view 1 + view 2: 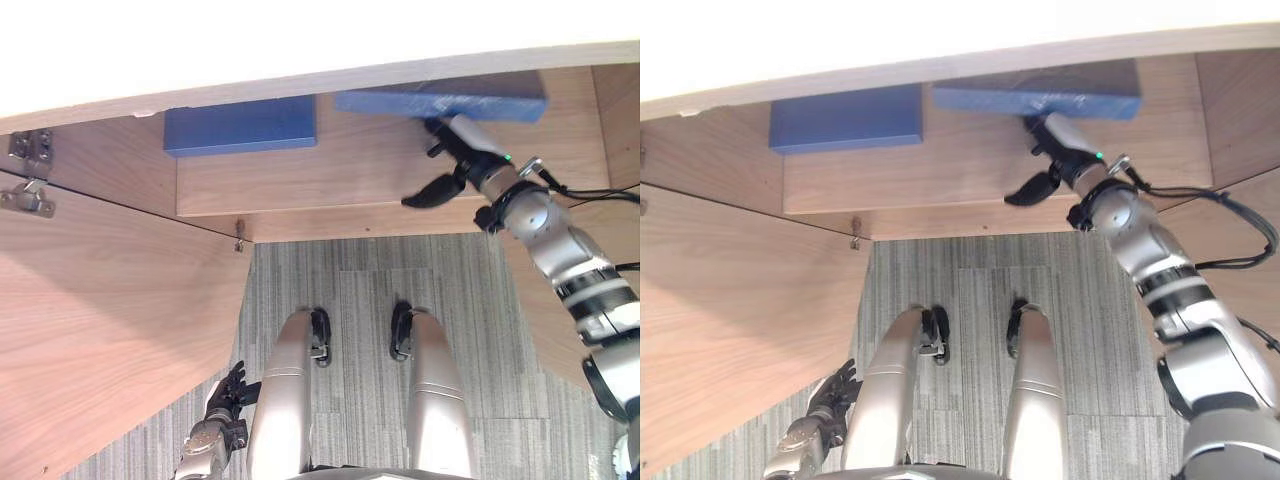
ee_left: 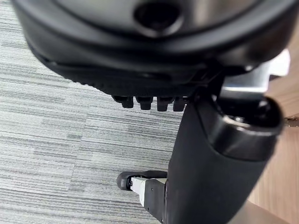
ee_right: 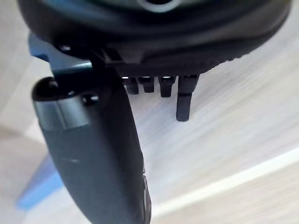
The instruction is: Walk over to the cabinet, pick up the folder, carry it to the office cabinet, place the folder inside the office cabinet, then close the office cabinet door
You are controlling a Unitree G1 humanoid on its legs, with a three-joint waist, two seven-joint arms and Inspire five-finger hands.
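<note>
Left eye view: inside the open cabinet (image 1: 350, 170), the folder (image 1: 440, 100) lies on the wooden shelf, slightly askew, with a second blue folder (image 1: 240, 125) apart from it to the left. The right hand (image 1: 462, 150) reaches in with straight fingers at the folder's near edge and its thumb (image 1: 430, 190) spread wide below them, gripping nothing. The left hand (image 1: 228, 392) hangs low beside the open door (image 1: 100, 300), over the grey carpet (image 1: 360, 280), with its fingers loose.

Right eye view: the same layout, with the right hand's fingertips at the folder's front edge.

Left wrist view: the left hand's fingers (image 2: 145, 102) are relaxed above the carpet and hold nothing.

Right wrist view: the right hand's fingers (image 3: 184, 100) point over the pale wood, and blue folder shows beside the thumb.
</note>
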